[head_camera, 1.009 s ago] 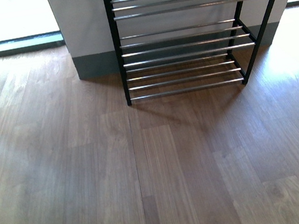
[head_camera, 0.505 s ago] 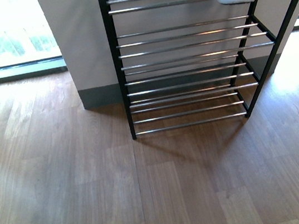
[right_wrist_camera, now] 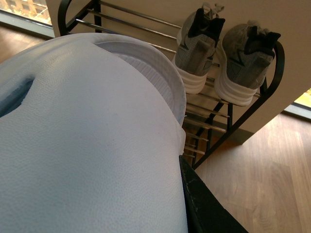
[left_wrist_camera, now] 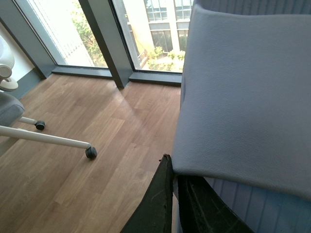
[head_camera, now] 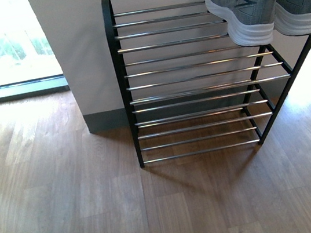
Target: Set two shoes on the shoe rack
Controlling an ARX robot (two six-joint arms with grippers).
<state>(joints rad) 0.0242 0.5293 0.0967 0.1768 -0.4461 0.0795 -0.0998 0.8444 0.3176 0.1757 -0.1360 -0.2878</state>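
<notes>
We see the shoe rack [head_camera: 196,75] standing against the wall, grey sneakers [head_camera: 264,3] paired on its top tier. Our right gripper [right_wrist_camera: 194,199] pinches a pale-blue slide [right_wrist_camera: 87,136], with the rack and sneakers just beyond its tips. Our left gripper [left_wrist_camera: 176,196] pinches the other slide [left_wrist_camera: 248,97] over bare floor.

The front view now takes in the arched top of the black-framed, chrome-rod shoe rack [head_camera: 196,75], which sits lower in the picture; the grey knit sneakers with white soles [head_camera: 267,0], first out of view, then half-cropped, now show nearly whole on its top tier
</notes>
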